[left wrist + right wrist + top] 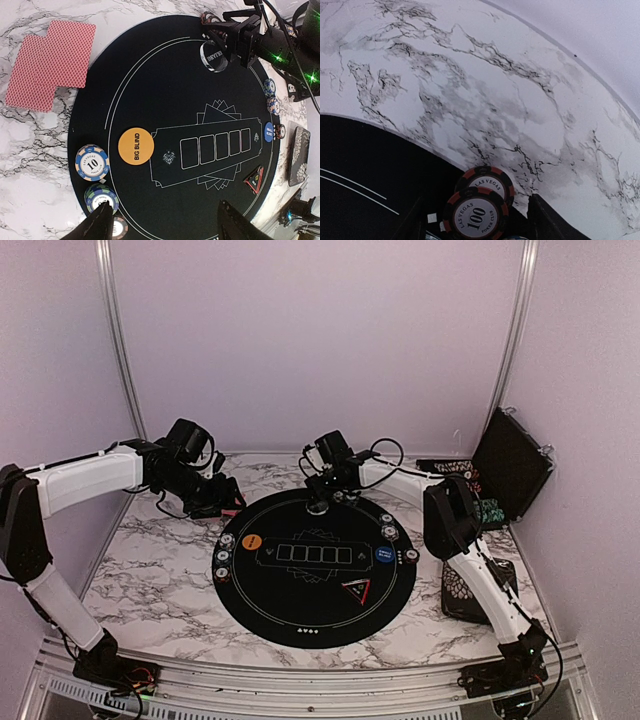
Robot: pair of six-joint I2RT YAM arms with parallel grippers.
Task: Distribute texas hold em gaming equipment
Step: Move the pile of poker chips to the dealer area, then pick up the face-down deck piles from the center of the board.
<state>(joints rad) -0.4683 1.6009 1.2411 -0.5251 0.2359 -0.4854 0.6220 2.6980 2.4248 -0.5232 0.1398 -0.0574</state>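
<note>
Poker chips (476, 217) marked 100 sit stacked at the far edge of the round black mat (300, 615), between the right fingers (542, 225), which stand apart and clear of the stack on both sides. Two red-backed cards (50, 65) lie face down on the marble tabletop (150, 570), just off the mat's far-left edge. The left fingers (95, 227) hover spread wide and empty above a blue chip marked 10 (92, 162)

free: mat (300, 605) centre bare | blocked: chip stacks (222, 558) crowd both side rims
</note>
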